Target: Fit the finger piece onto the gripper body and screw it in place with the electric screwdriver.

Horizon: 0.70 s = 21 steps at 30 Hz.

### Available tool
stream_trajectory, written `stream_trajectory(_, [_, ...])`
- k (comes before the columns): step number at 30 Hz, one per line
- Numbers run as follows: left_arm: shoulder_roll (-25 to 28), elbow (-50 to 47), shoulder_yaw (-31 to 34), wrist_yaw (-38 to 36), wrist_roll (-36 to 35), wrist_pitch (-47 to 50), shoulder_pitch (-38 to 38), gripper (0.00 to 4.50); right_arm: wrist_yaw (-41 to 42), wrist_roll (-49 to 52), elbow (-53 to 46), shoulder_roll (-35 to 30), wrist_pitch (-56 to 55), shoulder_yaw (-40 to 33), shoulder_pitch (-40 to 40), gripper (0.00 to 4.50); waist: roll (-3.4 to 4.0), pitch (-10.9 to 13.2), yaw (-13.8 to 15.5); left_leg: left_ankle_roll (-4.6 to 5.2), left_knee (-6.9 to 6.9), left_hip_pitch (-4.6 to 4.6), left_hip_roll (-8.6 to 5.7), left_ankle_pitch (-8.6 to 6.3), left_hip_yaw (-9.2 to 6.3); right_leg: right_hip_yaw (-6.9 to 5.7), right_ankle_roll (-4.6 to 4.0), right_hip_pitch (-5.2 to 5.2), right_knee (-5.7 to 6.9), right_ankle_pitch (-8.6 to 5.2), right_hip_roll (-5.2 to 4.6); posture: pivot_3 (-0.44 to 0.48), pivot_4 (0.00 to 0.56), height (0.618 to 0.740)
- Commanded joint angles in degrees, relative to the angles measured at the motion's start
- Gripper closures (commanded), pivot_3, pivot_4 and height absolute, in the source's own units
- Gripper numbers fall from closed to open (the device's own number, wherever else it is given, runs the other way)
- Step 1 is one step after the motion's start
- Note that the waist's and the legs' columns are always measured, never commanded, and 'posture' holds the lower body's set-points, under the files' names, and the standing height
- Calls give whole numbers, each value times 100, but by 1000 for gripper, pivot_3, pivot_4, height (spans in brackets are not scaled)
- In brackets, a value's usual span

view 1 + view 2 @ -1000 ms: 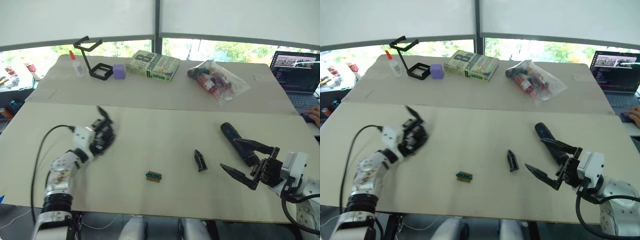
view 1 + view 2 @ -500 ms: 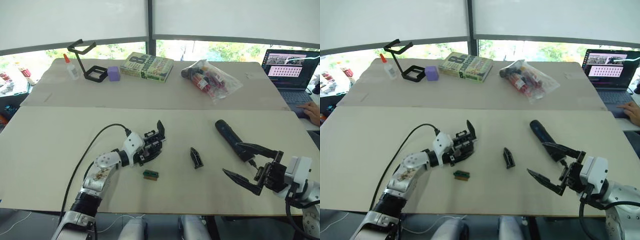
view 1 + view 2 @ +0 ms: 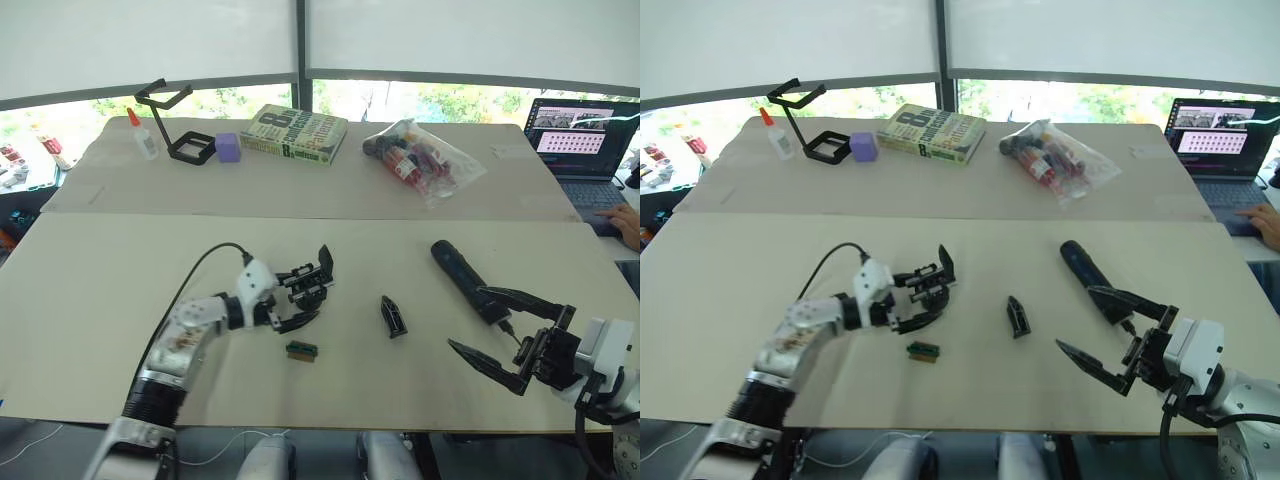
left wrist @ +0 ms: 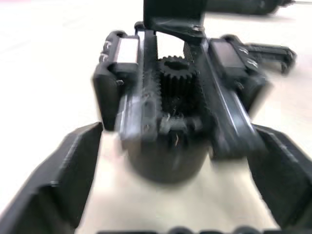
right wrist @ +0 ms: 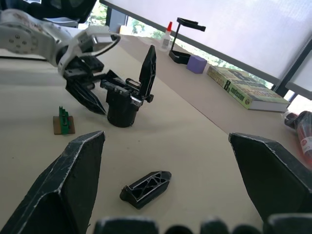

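The gripper body (image 3: 320, 276) stands upright on the table's middle, its pointed black finger up. My left gripper (image 3: 308, 293) is open, with its fingers (image 4: 68, 180) spread on either side of the body (image 4: 168, 112). To its right the finger piece (image 3: 394, 316) lies loose on the table, also visible in the right wrist view (image 5: 146, 187). Further right lies the electric screwdriver (image 3: 462, 274). My right gripper (image 3: 466, 320) is open and holds nothing. Its upper finger reaches over the screwdriver's near end.
A small green-and-brown block (image 3: 302, 351) lies just in front of the gripper body. At the back are a glue bottle (image 3: 145, 135), a black wire stand (image 3: 180, 125), a purple cube (image 3: 229, 148), a book (image 3: 295, 133) and a plastic bag (image 3: 425, 155). A laptop (image 3: 580, 140) and a person's hand (image 3: 628, 220) are at far right.
My left gripper carried the gripper body from the left to the table's middle, stood it upright and spread its fingers off it. The right gripper has barely moved.
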Motion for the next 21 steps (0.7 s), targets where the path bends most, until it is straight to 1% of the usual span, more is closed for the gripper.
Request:
stream_trajectory(1, [-12, 635, 83, -296, 45, -515, -461, 28, -77, 152, -269, -61, 30, -200, 36, 0, 0, 1, 42, 1, 2, 2, -5, 0, -1, 0, 0, 6, 0, 0, -3, 0, 150, 740])
stream_trajectory(4, [-94, 1426, -6, -727, 88, -830, -978, 28, -118, 144, -321, -62, 59, -201, 61, 0, -1, 1, 73, 2, 10, 1, -21, 0, -2, -8, 1, 8, 1, 0, -1, 0, 150, 740])
stream_trajectory(6, [-168, 1936, -123, -1247, 85, -1045, -1278, 28, -151, 143, -375, -65, 90, -207, 73, 0, 0, 1, 69, 2, 10, -2, -22, 0, -1, -9, 1, 3, 2, 0, 1, 0, 150, 740])
stream_trajectory(8, [-180, 2502, -297, -1710, 249, -1256, -1600, 28, -178, 154, -425, -81, 124, -252, 98, 0, 0, 1, 59, 2, 11, -4, -25, 1, 1, -9, 1, 1, 1, 0, 2, 0, 150, 740])
stream_trajectory(11, [-402, 3426, -332, -1833, 456, -1644, -2115, 28, -188, 180, -455, -118, 173, -363, 137, 0, -1, 1, 56, 4, 11, -8, -28, 0, 2, -9, 1, 2, 0, 0, 3, 0, 150, 740])
stream_trajectory(15, [-689, 4234, -381, -2147, 665, -2186, -2447, 28, -231, 189, -560, -130, 220, -428, 219, 0, -2, 2, 47, 7, 14, -9, -29, -1, 3, -9, 2, 3, -1, -1, 2, 0, 150, 740])
stream_trajectory(18, [-937, 4668, -299, -2205, 714, -2493, -2623, 28, -297, 177, -650, -125, 246, -477, 272, 0, -4, 3, 46, 8, 16, -10, -29, -1, 2, -9, 3, 3, 0, -1, 3, 0, 150, 740])
stream_trajectory(21, [-1059, 4952, -324, -2365, 819, -2710, -2693, 28, -341, 178, -747, -114, 274, -582, 384, 0, -4, 3, 47, 8, 18, -12, -29, -1, 2, -9, 3, 3, -1, -1, 3, 0, 150, 740])
